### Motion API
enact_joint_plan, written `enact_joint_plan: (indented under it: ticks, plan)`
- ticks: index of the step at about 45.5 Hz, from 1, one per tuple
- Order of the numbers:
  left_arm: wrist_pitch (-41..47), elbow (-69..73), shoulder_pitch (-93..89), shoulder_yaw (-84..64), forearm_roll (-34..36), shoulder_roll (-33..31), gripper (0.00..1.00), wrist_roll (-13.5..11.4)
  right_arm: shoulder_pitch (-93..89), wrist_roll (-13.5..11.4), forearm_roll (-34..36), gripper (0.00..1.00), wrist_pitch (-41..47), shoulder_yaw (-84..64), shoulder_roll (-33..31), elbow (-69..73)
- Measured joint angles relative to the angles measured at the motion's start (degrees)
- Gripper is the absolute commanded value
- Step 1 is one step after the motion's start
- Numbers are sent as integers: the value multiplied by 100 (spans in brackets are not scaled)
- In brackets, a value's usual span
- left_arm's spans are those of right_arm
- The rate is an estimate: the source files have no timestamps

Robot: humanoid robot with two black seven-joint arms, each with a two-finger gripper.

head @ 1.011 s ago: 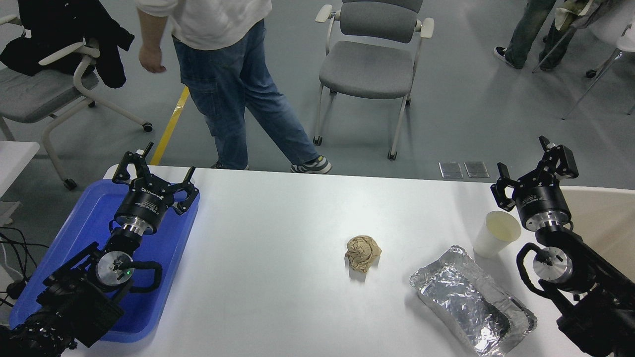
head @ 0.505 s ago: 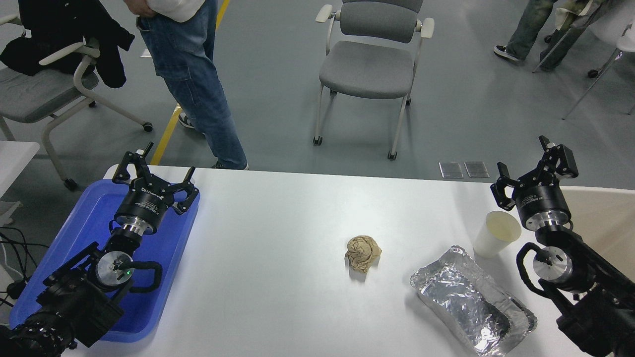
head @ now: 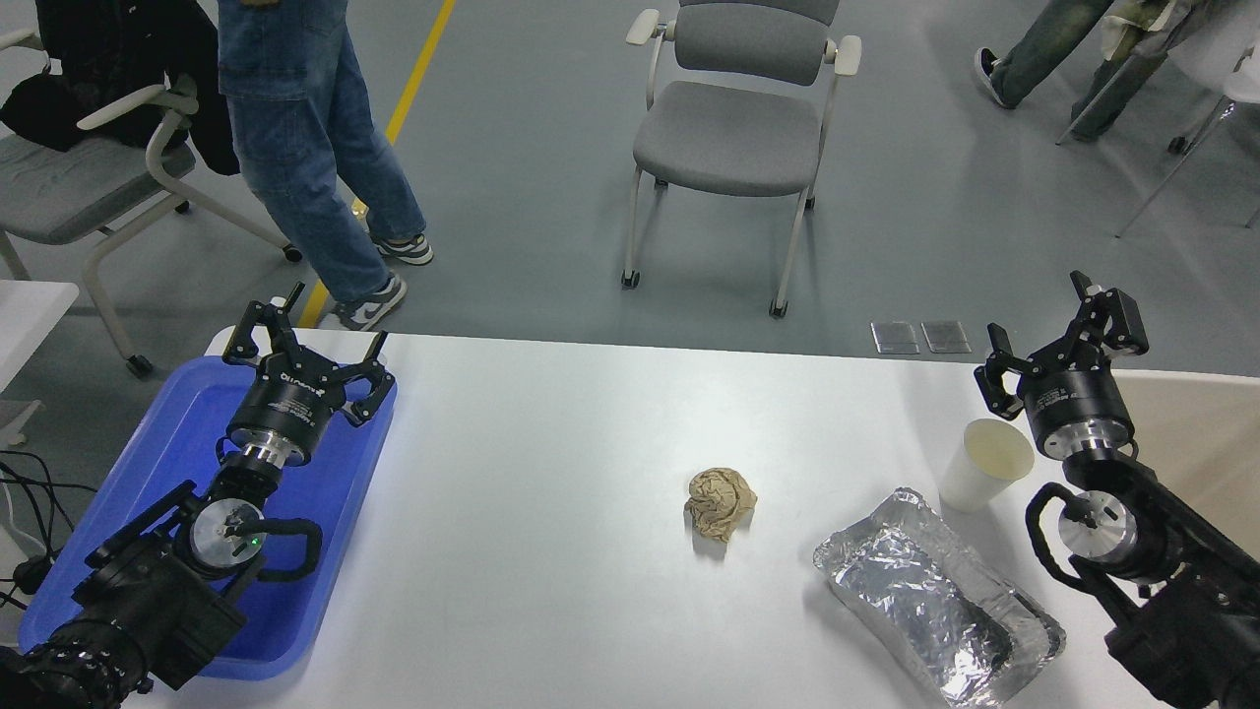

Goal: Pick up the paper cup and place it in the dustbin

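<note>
Standing upright on the tabletop (head: 551, 443), your paper cup (head: 984, 463) sits just left of the right hand (head: 1061, 337), whose fingers are spread with nothing between them. Behind that arm lies the dustbin (head: 1196, 433). Your left hand (head: 307, 343) hovers released over the blue tray (head: 148, 463).

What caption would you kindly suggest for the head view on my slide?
Open right gripper poised beside upright paper cup, dustbin at right.
</note>
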Motion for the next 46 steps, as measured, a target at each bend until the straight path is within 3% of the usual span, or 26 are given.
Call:
enact_joint_plan:
  ticks: [13, 24, 35, 46]
  plan:
    - [0, 0, 0, 0, 0, 0, 100, 0, 17, -2, 0, 100, -7, -34, -85, 2]
    - [-1, 0, -8, -3, -2, 1, 100, 0, 253, 27, 280, 100, -26, -1065, -805, 74]
    - [-2, -3, -10, -3, -3, 1, 100, -1, 1452, 30, 524, 100, -2, -4020, -2013, 114]
    - [-1, 1, -8, 0, 1, 0, 100, 0, 3336, 33, 577, 100, 12, -7271, -2825, 448]
